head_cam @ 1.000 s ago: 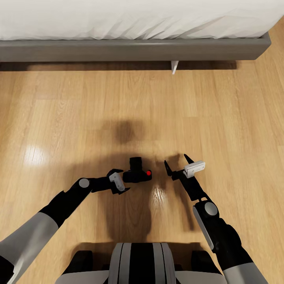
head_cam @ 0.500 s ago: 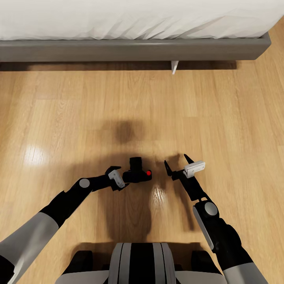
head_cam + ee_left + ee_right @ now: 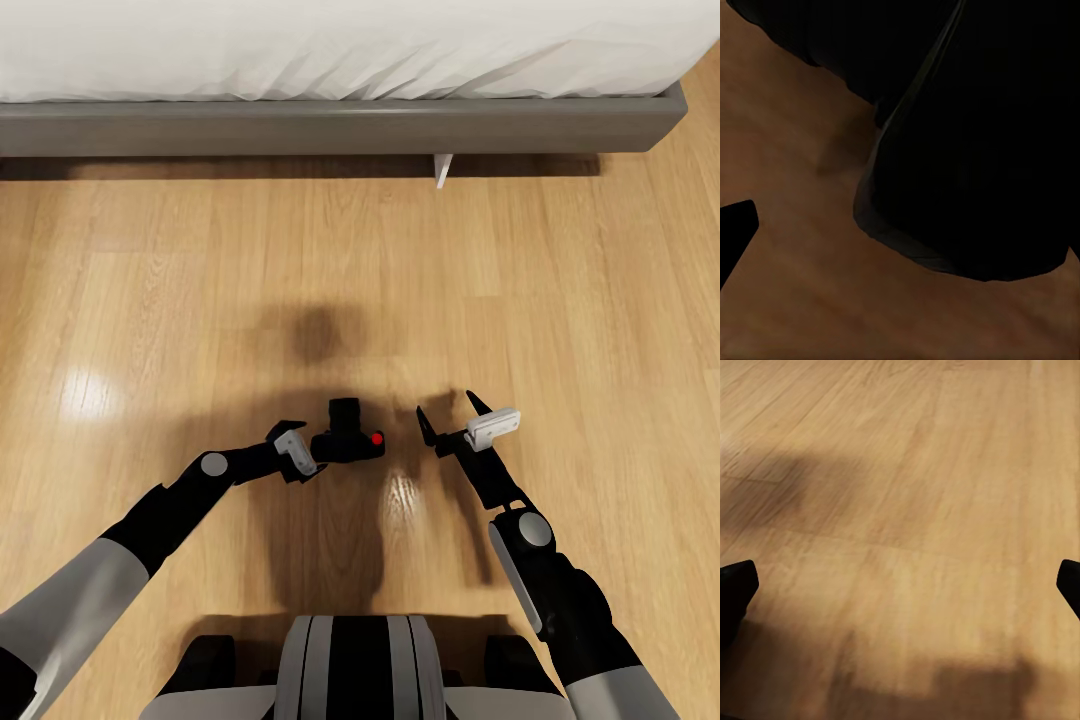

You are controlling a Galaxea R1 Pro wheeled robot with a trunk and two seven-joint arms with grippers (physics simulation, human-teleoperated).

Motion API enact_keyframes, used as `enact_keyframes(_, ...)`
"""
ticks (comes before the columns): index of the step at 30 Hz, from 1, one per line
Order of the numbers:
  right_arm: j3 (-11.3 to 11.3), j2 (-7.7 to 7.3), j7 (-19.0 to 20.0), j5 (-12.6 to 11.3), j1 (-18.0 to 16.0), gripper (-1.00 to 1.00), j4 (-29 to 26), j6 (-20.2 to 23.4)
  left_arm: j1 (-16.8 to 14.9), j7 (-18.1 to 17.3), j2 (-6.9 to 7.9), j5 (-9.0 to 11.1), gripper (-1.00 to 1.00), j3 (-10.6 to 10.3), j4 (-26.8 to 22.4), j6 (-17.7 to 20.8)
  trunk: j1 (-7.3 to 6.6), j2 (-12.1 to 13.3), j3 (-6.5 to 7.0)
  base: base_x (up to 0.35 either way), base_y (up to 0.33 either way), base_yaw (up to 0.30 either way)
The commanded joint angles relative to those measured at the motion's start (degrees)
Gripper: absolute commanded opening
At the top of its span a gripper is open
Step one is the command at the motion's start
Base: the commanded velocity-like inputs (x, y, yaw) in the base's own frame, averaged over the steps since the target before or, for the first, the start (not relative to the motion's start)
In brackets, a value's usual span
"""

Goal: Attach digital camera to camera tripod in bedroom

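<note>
The digital camera (image 3: 348,441), small and black with a red button, lies on the light wood floor in front of my base. My left gripper (image 3: 311,452) is at the camera's left end, touching or almost touching it. In the left wrist view the camera's dark body (image 3: 975,150) looms very close, with one fingertip (image 3: 735,232) standing wide at the edge, so the jaws are open. My right gripper (image 3: 445,405) hovers open a little to the right of the camera, nothing between its fingertips (image 3: 735,592). The camera tripod is out of view.
The grey bed frame (image 3: 340,125) with white bedding (image 3: 340,45) runs across the far side, with a white bed leg (image 3: 442,170) under it. Bare wood floor (image 3: 500,280) lies between the bed and my arms. My base (image 3: 350,665) is at the near edge.
My left gripper has shifted a little up and toward the camera's left end and turned slightly. The camera and the right arm have stayed put.
</note>
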Motion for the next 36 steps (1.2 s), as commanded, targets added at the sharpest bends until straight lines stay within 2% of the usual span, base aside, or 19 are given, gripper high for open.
enact_keyframes(1, 0.0, -0.03, 0.1, 0.0, 0.0, 1.00, 0.0, -0.1, 0.0, 0.0, 0.03, -0.4, 1.00, -0.1, -0.1, 0.0, -0.01, 0.0, -0.03, 0.000, 0.000, 0.000)
enact_keyframes(15, 0.0, -0.03, 0.1, 0.0, 0.0, 1.00, 0.0, -0.1, 0.0, 0.0, -0.17, -0.4, 1.00, -0.1, -0.1, 0.0, -0.01, 0.0, -0.03, 0.000, 0.000, 0.000)
enact_keyframes(36, 0.0, -0.03, 0.1, 0.0, 0.0, 1.00, 0.0, -0.1, -0.1, 0.0, -2.04, -0.4, 1.00, -0.1, 0.5, 0.0, -0.01, 0.0, -0.03, 0.000, 0.000, 0.000)
